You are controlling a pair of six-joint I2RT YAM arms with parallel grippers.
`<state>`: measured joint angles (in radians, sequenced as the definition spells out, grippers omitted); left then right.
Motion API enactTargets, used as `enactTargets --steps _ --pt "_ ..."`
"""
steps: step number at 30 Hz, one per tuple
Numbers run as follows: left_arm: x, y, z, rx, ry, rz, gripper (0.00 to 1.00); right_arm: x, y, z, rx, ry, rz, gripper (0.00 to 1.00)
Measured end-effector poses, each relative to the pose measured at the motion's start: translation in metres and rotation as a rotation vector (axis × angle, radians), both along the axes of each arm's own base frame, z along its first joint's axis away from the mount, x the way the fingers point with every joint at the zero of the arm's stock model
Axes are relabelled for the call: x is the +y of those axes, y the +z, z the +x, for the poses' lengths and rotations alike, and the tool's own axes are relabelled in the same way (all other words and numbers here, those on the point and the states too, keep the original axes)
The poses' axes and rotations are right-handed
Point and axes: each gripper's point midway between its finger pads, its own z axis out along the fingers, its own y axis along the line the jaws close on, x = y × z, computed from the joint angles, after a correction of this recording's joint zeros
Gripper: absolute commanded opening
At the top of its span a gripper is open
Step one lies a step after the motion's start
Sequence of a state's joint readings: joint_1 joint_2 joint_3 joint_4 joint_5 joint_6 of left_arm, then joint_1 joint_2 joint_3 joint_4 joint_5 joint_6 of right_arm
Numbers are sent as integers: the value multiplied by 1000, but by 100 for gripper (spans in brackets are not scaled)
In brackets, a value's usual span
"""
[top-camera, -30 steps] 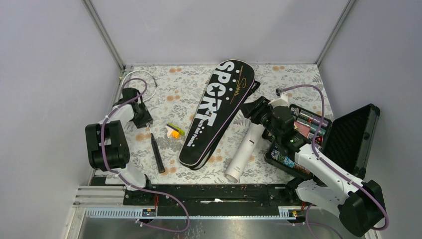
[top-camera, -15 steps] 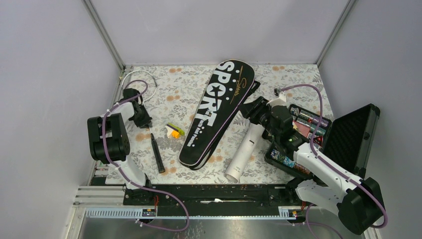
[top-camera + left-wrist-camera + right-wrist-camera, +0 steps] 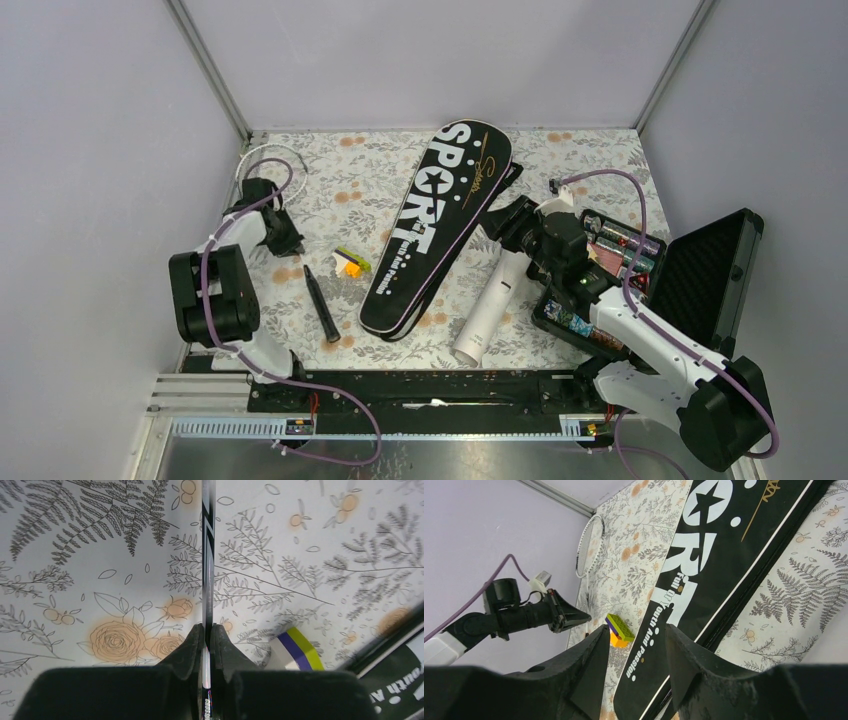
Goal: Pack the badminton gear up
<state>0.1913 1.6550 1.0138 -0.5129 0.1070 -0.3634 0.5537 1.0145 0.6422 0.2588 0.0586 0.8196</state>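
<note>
Well, the racket (image 3: pixel 208 555) lay on the counter (image 3: pixel 350 190) along its left side, white-framed head (image 3: pixel 590 546) up in the far corner by the wall and black handle (image 3: pixel 320 305) angled back toward the arm bases. My left pincer (image 3: pixel 208 630) was clamped tight on the thin shaft between the two, roughly midway. The black bag (image 3: pixel 440 220) lettered "SPORT" lay diagonally across the middle, well apart from the racket, and I couldn't tell from any view whether its mouth was unzipped. The long white tube (image 3: pixel 492 305) lay just beside the bag's right edge. My right pincer (image 3: pixel 636 630) hung above the tube's far end with its jaws partly apart and nothing between them. A small yellow, purple and orange block (image 3: pixel 350 262) sat between handle and bag, and the open hard case (image 3: pixel 700 270) stood at the far right. What worried me was the grip itself: a slim round shaft pinched at one point could, I judged, roll or pivot once lifted, letting head or handle droop. A drooping handle might sweep the block, and the head sat close enough to the wall to catch on a turn. And if the bag proved shut, I'd be carrying the racket over with nowhere to slide it.
</note>
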Motion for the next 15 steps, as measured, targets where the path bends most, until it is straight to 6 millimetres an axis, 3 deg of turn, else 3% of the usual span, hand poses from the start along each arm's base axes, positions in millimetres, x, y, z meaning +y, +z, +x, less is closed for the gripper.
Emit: enactTargets --steps 5,10,15 --pt "-1 32 2 -85 4 9 0 3 -2 -4 21 19 11 52" --pt "-7 76 1 -215 -21 9 0 9 1 -8 34 53 33 53" --pt "-34 114 -3 -332 -113 -3 0 21 1 -13 58 101 63 55"
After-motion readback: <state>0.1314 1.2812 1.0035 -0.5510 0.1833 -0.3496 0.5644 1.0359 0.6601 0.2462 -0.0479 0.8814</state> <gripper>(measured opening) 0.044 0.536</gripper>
